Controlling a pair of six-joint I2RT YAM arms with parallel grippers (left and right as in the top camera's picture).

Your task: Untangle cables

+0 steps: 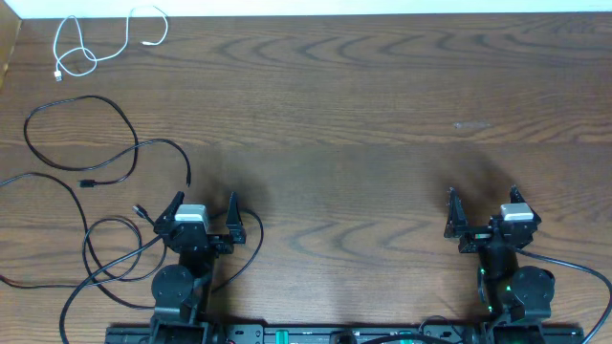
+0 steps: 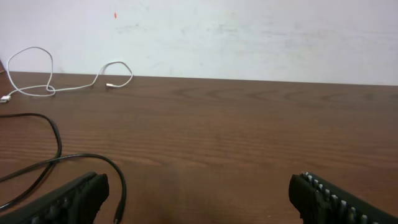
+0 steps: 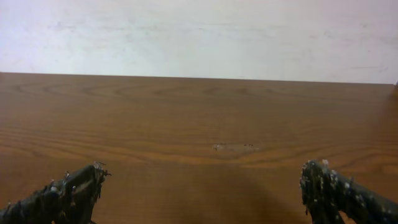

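A thin white cable lies in loose loops at the far left corner, also in the left wrist view. Thin black cables spread in loops over the left side; one plug lies inside them and another end points toward my left gripper. A lower black loop lies left of the left arm. My left gripper is open and empty, with a black cable end just inside its left finger. My right gripper is open over bare wood, far from the cables.
The wooden table ends at a white wall at the back. A pale scuff marks the wood ahead of the right gripper. A thicker black cord runs from the right arm's base.
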